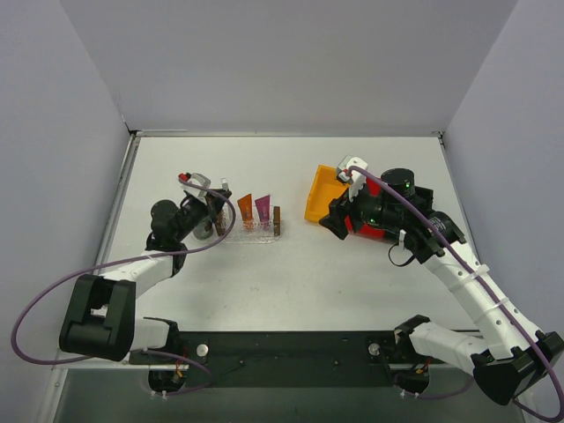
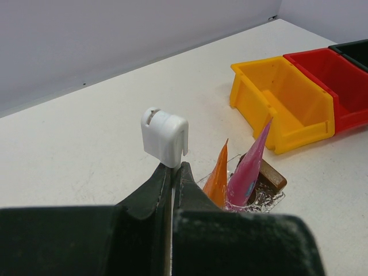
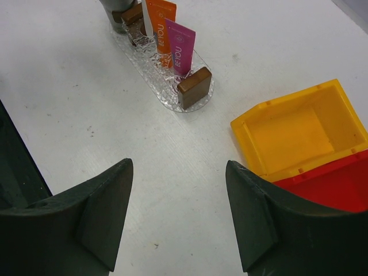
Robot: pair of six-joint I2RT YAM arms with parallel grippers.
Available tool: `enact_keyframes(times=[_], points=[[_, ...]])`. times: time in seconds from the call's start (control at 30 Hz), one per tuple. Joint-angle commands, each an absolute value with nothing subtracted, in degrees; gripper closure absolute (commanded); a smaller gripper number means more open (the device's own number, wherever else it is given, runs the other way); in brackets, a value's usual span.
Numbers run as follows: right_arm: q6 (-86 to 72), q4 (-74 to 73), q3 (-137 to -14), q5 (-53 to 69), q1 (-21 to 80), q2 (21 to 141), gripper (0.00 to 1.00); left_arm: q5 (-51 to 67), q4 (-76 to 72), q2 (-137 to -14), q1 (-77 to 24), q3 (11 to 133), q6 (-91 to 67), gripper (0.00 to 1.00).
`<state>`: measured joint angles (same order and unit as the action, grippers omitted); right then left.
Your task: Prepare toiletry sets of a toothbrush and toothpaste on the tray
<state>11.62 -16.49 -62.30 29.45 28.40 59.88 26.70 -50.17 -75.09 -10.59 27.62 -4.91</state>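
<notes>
This looks like a robotics lab test cell. A plain white bench (image 1: 291, 282) is boxed in on three sides by bare pale walls (image 1: 291, 62). A left arm (image 1: 132, 269) and a right arm (image 1: 471, 286) are bolted to a black plate (image 1: 291, 348) at its near edge. An orange bin (image 2: 287, 109) and a red bin (image 2: 333, 80), plastic stock bins, sit on it.

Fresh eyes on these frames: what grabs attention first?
The orange tube and pink tube stand upright in the clear tray, left of centre on the table. At the tray's left end in the top view, the left end effector is shut on a white toothbrush, whose top sticks up. On the right sit the orange bin and red bin, with the open right end effector raised near them.
</notes>
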Motion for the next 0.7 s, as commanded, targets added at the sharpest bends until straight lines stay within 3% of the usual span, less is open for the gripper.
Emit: enact_keyframes(times=[0.0,0.67], points=[[11.0,-13.8,-62.6,31.5,27.8,59.8,0.39,28.1,-56.0,-75.9,-10.1,27.2,-4.1,1.00],[10.9,-13.5,-61.9,31.8,27.2,59.8,0.39,29.0,-59.9,-79.5,-9.9,26.1,-3.5,1.00]])
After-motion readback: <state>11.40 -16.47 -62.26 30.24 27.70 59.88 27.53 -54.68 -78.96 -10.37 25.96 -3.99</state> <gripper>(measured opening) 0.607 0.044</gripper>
